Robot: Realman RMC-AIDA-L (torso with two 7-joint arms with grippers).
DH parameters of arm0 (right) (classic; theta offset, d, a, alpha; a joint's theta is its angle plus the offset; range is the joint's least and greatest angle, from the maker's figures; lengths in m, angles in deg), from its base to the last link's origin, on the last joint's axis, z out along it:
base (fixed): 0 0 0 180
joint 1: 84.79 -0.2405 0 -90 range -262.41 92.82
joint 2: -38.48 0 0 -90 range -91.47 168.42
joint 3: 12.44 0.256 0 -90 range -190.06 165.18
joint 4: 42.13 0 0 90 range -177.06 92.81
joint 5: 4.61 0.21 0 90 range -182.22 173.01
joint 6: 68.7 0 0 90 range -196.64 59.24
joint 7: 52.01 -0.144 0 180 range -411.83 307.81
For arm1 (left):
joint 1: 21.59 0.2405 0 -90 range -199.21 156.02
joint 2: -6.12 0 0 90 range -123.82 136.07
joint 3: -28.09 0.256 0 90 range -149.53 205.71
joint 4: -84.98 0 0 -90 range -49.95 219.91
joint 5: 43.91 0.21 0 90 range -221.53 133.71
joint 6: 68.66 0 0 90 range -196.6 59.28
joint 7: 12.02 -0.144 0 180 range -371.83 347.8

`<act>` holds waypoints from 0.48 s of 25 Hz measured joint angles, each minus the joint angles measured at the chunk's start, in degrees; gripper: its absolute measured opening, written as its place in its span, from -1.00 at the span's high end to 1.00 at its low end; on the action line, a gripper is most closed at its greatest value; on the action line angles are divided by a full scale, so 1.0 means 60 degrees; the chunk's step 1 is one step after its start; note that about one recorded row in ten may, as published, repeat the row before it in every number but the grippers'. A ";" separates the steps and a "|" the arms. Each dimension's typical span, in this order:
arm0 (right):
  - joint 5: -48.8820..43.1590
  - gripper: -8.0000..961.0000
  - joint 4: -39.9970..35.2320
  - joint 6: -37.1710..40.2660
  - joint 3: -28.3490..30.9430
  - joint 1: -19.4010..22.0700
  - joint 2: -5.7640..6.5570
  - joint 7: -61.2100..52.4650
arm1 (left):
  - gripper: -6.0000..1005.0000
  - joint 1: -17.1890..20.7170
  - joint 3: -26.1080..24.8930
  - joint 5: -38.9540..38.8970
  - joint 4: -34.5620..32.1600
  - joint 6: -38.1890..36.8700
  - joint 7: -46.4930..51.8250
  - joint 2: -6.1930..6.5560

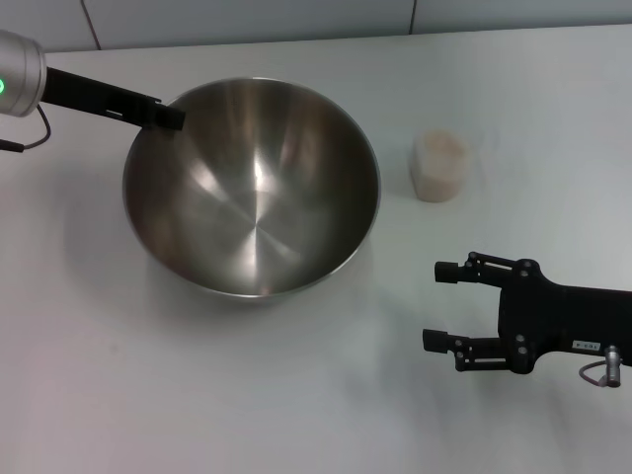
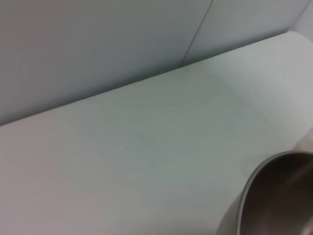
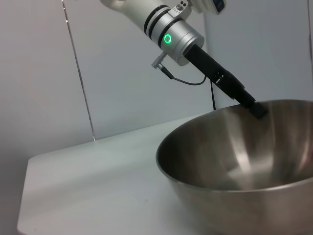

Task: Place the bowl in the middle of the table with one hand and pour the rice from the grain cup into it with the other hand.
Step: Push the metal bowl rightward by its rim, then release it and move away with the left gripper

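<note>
The large steel bowl (image 1: 252,188) sits left of centre on the white table (image 1: 296,405). My left gripper (image 1: 168,116) reaches in from the far left and is shut on the bowl's far-left rim; it also shows in the right wrist view (image 3: 258,108), holding the rim of the bowl (image 3: 244,161). The grain cup (image 1: 437,165), filled with pale rice (image 1: 439,145), stands upright to the right of the bowl, apart from it. My right gripper (image 1: 435,304) is open and empty, near the front right, in front of the cup. The left wrist view shows an edge of the bowl (image 2: 279,196).
A grey panelled wall (image 1: 296,20) runs along the table's far edge. A cable (image 1: 25,138) hangs below my left wrist. Bare tabletop lies in front of the bowl and between bowl and cup.
</note>
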 joint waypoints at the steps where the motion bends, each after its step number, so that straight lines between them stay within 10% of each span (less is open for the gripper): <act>1: 0.0000 -0.76 0.0000 0.0000 0.0000 0.0000 0.0000 0.0000 | 0.88 -0.0033 0.0117 0.0002 0.0107 0.0098 -0.0013 -0.0041; 12: 0.0024 -0.76 0.0000 0.0016 -0.0218 0.0000 0.0001 0.0011 | 0.88 0.0090 0.0279 0.0011 0.0200 0.0334 -0.0025 -0.0163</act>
